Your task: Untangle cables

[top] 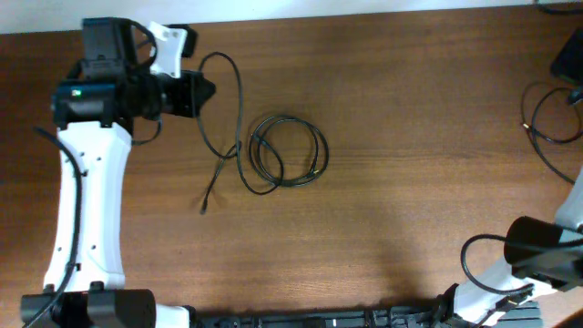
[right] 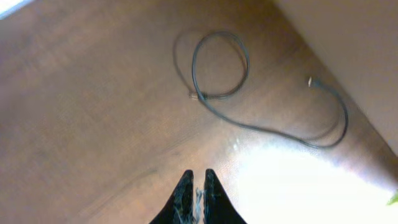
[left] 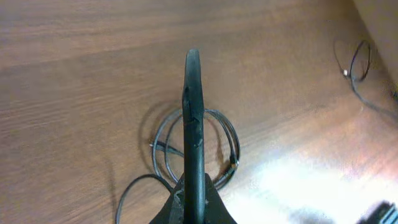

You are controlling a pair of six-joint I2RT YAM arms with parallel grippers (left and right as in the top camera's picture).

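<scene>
Left wrist view: left jaws are closed on a dark cable, which sticks out beyond their tips. Beyond the jaws the coiled cable [left: 235,146] lies flat on the brown wooden surface [left: 74,74], several rounds stacked loosely.

Right wrist view: right jaws are nearly closed, only a thin slit showing between the tips, and they hold nothing. They hang above bare surface. Ahead of them lies a second cable [right: 249,127], one open loop with a long tail curving off to a small plug end.

Overhead view:
- Left arm [top: 91,182]: reaches along the left edge, its jaws pointing right at upper left.
- Coiled cable [top: 258,155]: near mid-surface, right of the left jaws and apart from them.
- Loose tail [top: 239,100]: arcs up from the coil past the jaw tips, then runs down to a free end at lower left of the coil. It is held in the jaws.
- Second cable [top: 530,105]: at the far right edge, well apart from the coil.
- Right arm [top: 537,251]: at lower right.
</scene>
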